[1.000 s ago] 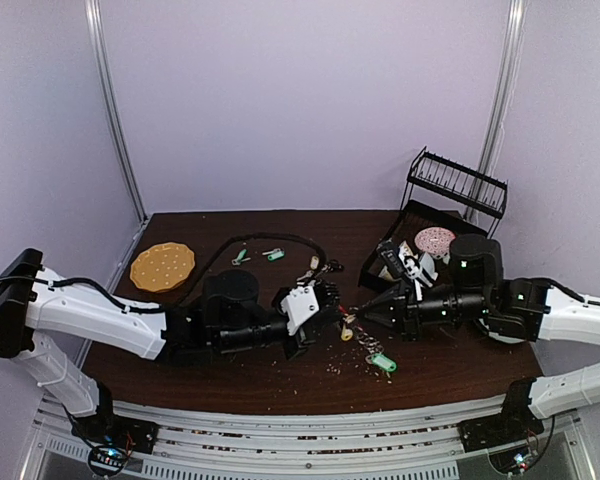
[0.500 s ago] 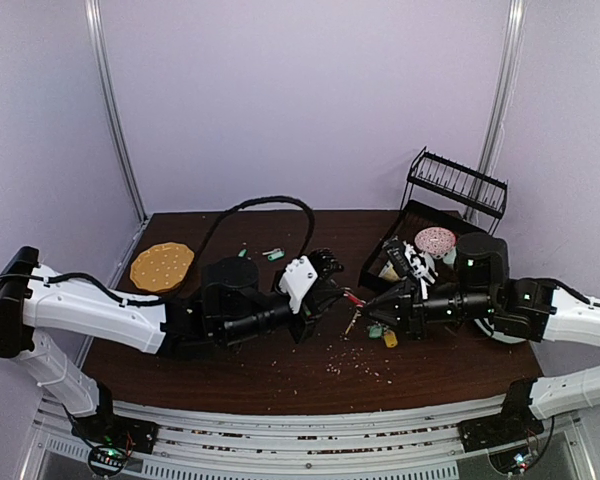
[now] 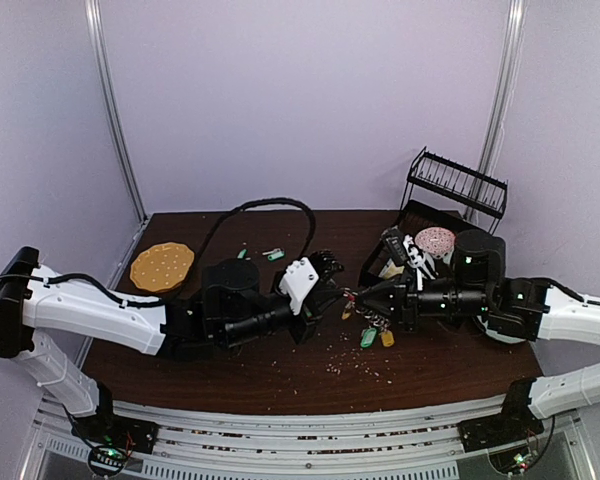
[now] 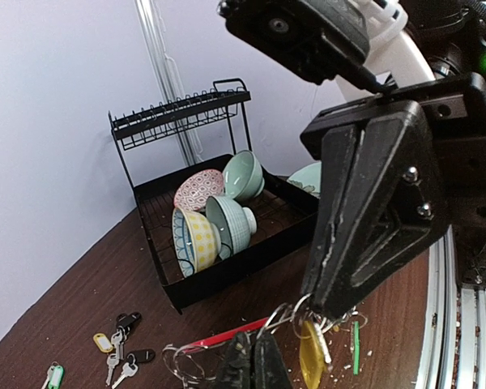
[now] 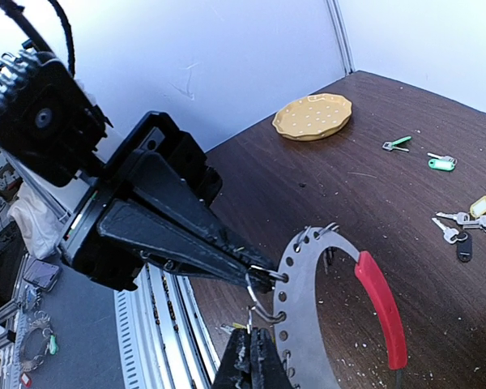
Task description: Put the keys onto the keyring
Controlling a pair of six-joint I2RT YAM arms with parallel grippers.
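Your left gripper point(image 4: 254, 363) is pinched tight on the keyring point(image 5: 296, 324). It grips the silver perforated band across the loop from the red arc point(image 5: 381, 312), so the loop hangs clear of the table point(image 3: 280, 378) within the other arm's reach. Your right gripper point(image 5: 251, 347) is clamped together too, on a small wire ring point(image 5: 259, 301) whose keys point(image 4: 312, 358) dangle at 6 o'clock below it. I judge you hold it by the wire so that its free end can hook one of the band's holes. The two tips meet almost nose to nose over the middle of the table.

Only the right wrist view shows the band's holes and the wire at the band's edge. Whether the wire has passed through a hole I cannot tell. The left wrist and top views show the yellow and green tags hanging. Overhead, loose keys point(image 3: 271, 255) lie at 10 o'clock from the tips, the dish rack point(image 3: 458, 183) at 2 o'clock and a yellow plate point(image 3: 162, 266) at 9 o'clock.
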